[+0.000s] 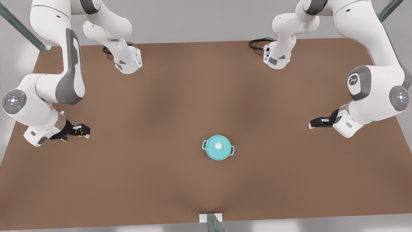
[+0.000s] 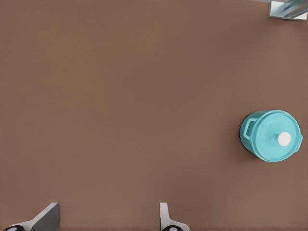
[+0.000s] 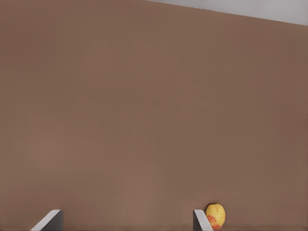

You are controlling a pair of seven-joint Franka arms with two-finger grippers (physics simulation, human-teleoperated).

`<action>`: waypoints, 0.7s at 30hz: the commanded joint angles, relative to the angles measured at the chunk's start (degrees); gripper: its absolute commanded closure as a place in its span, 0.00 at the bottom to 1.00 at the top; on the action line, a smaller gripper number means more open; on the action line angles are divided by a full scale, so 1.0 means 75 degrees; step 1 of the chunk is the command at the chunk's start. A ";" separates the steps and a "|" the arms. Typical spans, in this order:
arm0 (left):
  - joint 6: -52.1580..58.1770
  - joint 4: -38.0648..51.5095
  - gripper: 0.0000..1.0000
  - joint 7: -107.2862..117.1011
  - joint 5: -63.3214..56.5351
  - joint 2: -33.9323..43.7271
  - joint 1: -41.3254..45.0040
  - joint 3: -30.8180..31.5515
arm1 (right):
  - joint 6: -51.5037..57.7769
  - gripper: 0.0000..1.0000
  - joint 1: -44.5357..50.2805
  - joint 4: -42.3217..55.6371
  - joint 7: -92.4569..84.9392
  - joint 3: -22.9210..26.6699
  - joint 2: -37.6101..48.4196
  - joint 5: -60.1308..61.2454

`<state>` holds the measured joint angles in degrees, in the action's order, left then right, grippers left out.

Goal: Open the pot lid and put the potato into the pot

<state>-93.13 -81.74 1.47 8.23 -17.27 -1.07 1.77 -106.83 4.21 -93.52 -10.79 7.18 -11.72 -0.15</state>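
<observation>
Reaching out over the brown worktop [image 1: 161, 96], the right tool [image 1: 86, 132] stood at the front view's left. Its two fingers were spread wide and there was nothing between them. The potato [image 3: 215, 215], yellow with an orange-red patch, lay on the worktop just beside one finger [image 3: 199, 221]. It was on the outer side of that finger and not in the gap. I cannot tell if it touched the finger.

The left tool [image 1: 311, 124] was at the front view's right. It was released too, with its fingers far apart and holding nothing. The pot [image 1: 220, 158] stood upright on the worktop, well apart from this tool, ahead of it and off to one side of its fingers. The lid [image 1: 212, 148] sat flat on the pot and closed it, with the white knob [image 1: 218, 145] in its middle. The pot was between the two tools, somewhat nearer to the left one and far from the potato.
</observation>
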 commanded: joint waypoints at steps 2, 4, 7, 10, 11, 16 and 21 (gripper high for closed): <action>-0.0040 0.0083 0.00 0.0003 -0.0019 0.0006 0.0049 0.0080 | 0.0041 0.00 0.0001 0.0001 -0.0178 0.0003 0.0004 -0.0039; -0.0368 0.0118 0.00 -0.0008 -0.0042 0.0018 0.0084 0.0209 | 0.0462 0.00 -0.0046 0.0013 -0.0190 0.0026 0.0004 -0.0062; -0.0849 -0.0093 0.00 0.2427 -0.0148 -0.0076 0.1688 0.0432 | 0.1740 0.00 -0.0175 -0.0046 -0.0330 0.0179 0.0097 -0.0074; -0.0989 0.0012 0.00 0.5357 -0.1202 -0.0696 0.3539 0.0432 | 0.1775 0.00 -0.0163 -0.0245 -0.0330 0.0179 0.0109 -0.0121; -0.1071 0.0024 0.00 0.5651 -0.1109 -0.0896 0.3810 0.0432 | 0.1787 0.00 -0.0175 -0.0292 -0.0342 0.0190 0.0109 -0.0121; -0.2524 0.0212 0.00 0.7433 -0.1261 -0.2033 0.4619 0.0432 | 0.1412 0.00 -0.0128 -0.0983 -0.0248 0.0155 0.0109 -0.0496; -0.3156 0.1020 0.00 0.7456 -0.1425 -0.2958 0.4596 0.0233 | 0.0441 0.00 -0.0304 -0.2236 0.0150 0.0237 0.0484 -0.0519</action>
<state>-111.07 -75.13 30.31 -1.65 -38.58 33.48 3.80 -98.62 2.15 -108.72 -11.49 8.82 -8.80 -3.83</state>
